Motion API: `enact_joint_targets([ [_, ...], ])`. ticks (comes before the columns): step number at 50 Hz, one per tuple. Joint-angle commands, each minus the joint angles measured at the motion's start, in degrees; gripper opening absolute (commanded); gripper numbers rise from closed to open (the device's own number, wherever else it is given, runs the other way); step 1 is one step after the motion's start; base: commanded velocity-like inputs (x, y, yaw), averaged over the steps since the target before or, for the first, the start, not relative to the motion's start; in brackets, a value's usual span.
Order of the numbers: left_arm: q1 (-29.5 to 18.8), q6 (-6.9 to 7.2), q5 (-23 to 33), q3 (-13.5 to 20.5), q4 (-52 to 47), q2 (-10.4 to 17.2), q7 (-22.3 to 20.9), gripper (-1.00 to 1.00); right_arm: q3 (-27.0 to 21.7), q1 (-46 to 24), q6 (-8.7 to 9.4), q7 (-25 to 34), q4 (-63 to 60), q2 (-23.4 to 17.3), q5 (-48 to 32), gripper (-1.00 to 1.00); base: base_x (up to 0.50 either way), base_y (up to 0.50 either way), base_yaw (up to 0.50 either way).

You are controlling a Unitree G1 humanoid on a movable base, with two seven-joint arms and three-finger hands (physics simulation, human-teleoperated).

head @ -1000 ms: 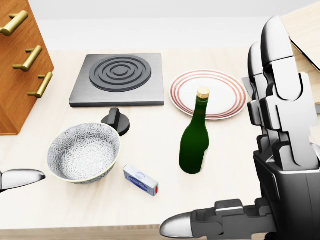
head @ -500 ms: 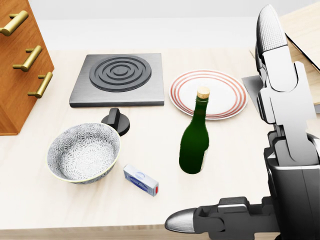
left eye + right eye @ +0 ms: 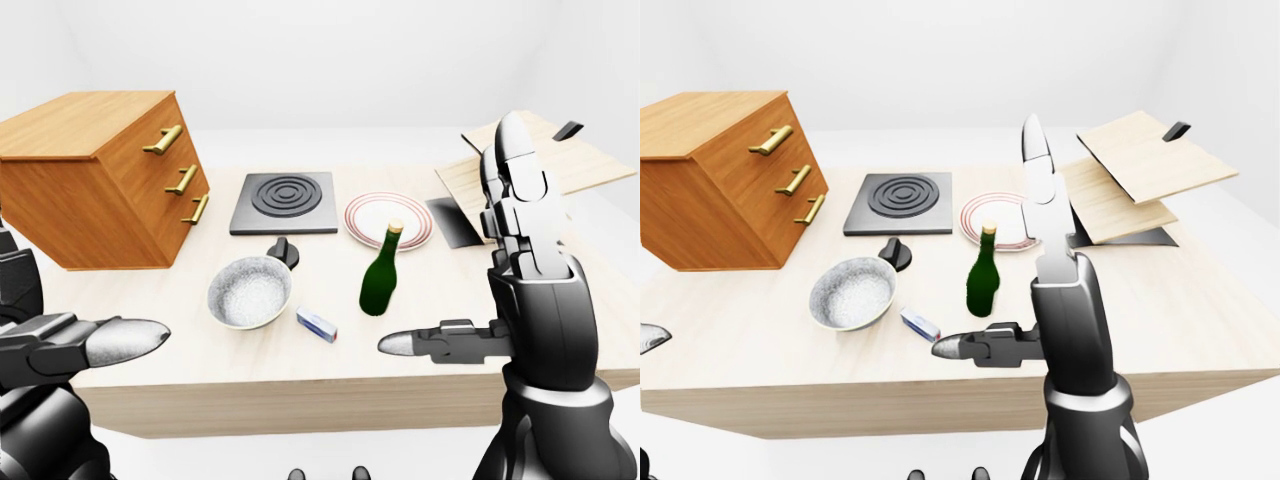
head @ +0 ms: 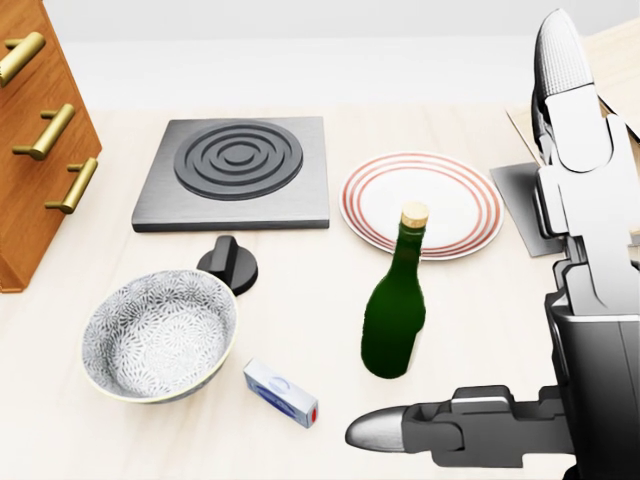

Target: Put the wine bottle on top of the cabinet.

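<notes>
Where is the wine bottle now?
In the head view, the wine bottle stands upright on the table, just below the striped plate and right of the bowl.

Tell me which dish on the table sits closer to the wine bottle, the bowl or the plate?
The red-ringed plate: the wine bottle stands just below its rim in the head view, while the patterned bowl sits farther left.

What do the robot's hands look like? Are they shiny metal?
Partly. The right hand has chunky dark grey, blocky knuckle segments and rounded, silvery fingertips that look like polished metal; its fingers are long, jointed, and light grey to silver. The forearm below is a smooth, dark, rounded shell. The left hand matches: dark segments ending in a shiny, bullet-shaped silver tip. No cables, labels or markings show.
</notes>
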Motion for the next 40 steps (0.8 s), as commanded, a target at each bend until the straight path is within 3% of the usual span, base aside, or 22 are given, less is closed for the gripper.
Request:
enact_joint_targets([
  [1, 0.45, 0.0, -0.36, 0.47, -0.01, 0.06, -0.28, 1.0, -0.81, 0.27, 0.0, 0.8, -0.01, 0.28, -0.22, 1.0, 0.31, 0.0, 0.0],
  [17, 0.09, 0.0, -0.45, 0.5, -0.23, 0.15, 0.02, 1.0, -1.16, 0.15, 0.0, 0.75, -0.01, 0.28, -0.71, 1.0, 0.23, 0.0, 0.0],
  [29, 0.36, 0.0, -0.01, 0.2, 0.52, -0.14, -0.46, 1.0, 1.26, 1.5, 0.0, 0.7, -0.01, -0.38, -3.58, 1.0, 0.0, 0.0, 0.0],
  [40, 0.53, 0.0, 0.69, -0.43, 0.97, -0.42, -0.85, 1.0, 1.76, 2.34, 0.0, -1.53, -0.01, -2.9, -1.09, 1.0, 0.0, 0.5, 0.0],
])
